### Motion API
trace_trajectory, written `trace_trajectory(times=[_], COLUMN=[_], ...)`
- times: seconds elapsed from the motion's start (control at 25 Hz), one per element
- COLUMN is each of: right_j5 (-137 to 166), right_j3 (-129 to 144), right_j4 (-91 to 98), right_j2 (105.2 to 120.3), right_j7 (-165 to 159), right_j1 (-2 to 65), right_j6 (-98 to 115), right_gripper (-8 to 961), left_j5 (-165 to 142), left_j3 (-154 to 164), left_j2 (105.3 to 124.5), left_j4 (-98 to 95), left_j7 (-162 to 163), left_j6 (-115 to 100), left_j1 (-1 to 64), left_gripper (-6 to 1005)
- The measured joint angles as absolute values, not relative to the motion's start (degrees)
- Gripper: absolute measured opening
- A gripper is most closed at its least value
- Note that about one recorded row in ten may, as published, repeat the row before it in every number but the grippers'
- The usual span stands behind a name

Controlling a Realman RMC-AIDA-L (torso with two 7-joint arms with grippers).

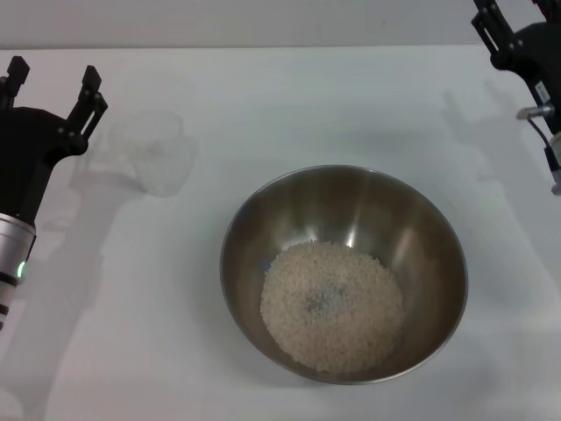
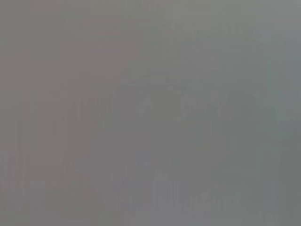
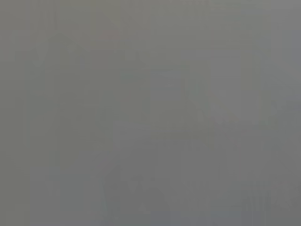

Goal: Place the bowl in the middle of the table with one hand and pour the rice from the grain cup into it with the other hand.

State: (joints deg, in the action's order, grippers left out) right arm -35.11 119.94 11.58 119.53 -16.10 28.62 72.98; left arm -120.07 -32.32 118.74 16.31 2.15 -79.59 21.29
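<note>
A: Where is the rice [image 1: 333, 303] sitting?
B: Inside the bowl [image 1: 431, 230], mid-table [image 1: 289, 105]. The grain cup [image 1: 156, 151] is standing upright at ten o'clock — the left gripper [image 1: 51, 81] is hanging just beside it, jaws spread (holding nothing).
A: And the right gripper [image 1: 501, 26]?
B: Idling at two o'clock — can't tell its jaws.

Plain pale grey-white wall strip [image 1: 263, 22], flat, unmarked, running full width along the far edge of the scene in the head view; both wrist views: uniform grey, nothing identifiable.
</note>
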Motion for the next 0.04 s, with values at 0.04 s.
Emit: trace_trajectory(times=[0.04], right_j5=[-35.25], right_j3=[119.85], right_j4=[11.60], right_j2=[119.46], right_j7=[-16.09], right_j1=[29.17], right_j6=[72.90], right_gripper=[606], left_j5=[-120.07], left_j3=[-32.32], left_j2=[118.74], left_j4=[16.31], left_j7=[2.15], left_j6=[-79.59], left_j1=[21.29], left_gripper=[871])
